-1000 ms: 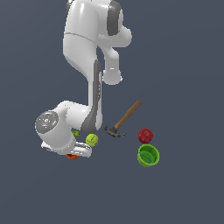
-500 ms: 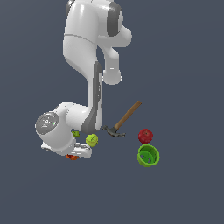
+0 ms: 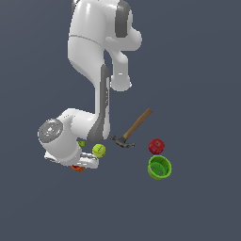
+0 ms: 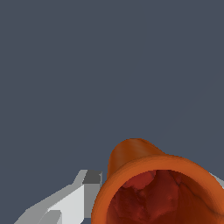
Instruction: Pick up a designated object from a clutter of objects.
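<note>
The pincer (image 4: 151, 192) sits around the orange cup (image 4: 153, 183), a finger (image 4: 74, 199) beside its wall; whether it grips cannot be told; tennis ball (image 3: 99, 150) near.

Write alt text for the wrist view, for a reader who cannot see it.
An orange-red cup fills the lower part of the frame, its open mouth toward the camera and its reddish inside visible. A pale grey finger of the tool sits close beside its rim; whether they touch is unclear. Behind is plain dark grey-blue background.
</note>
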Motion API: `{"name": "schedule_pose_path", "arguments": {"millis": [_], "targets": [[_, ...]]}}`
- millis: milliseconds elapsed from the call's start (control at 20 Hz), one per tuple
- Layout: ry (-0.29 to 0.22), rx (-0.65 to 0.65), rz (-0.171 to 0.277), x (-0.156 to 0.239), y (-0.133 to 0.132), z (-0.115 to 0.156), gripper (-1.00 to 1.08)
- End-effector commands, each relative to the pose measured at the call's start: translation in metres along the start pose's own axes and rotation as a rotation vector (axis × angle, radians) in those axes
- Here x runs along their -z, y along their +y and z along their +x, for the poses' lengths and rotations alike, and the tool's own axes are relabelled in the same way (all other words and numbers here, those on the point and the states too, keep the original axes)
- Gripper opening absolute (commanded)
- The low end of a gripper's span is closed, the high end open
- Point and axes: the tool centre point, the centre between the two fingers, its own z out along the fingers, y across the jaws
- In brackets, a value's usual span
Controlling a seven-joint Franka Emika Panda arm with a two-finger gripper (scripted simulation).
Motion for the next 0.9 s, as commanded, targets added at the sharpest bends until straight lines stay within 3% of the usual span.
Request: {"name": "schedule_pose_path", "arguments": {"millis": [0, 400, 850], "targets": [[0.002, 0.0, 0.0, 0.005, 0.001, -0.002, -1.0], [0.002, 0.0, 0.0, 0.033, 0.005, -0.023, -1.0], [0.002, 0.0, 0.001, 0.09, 0.013, -0.066, -1.0]]}}
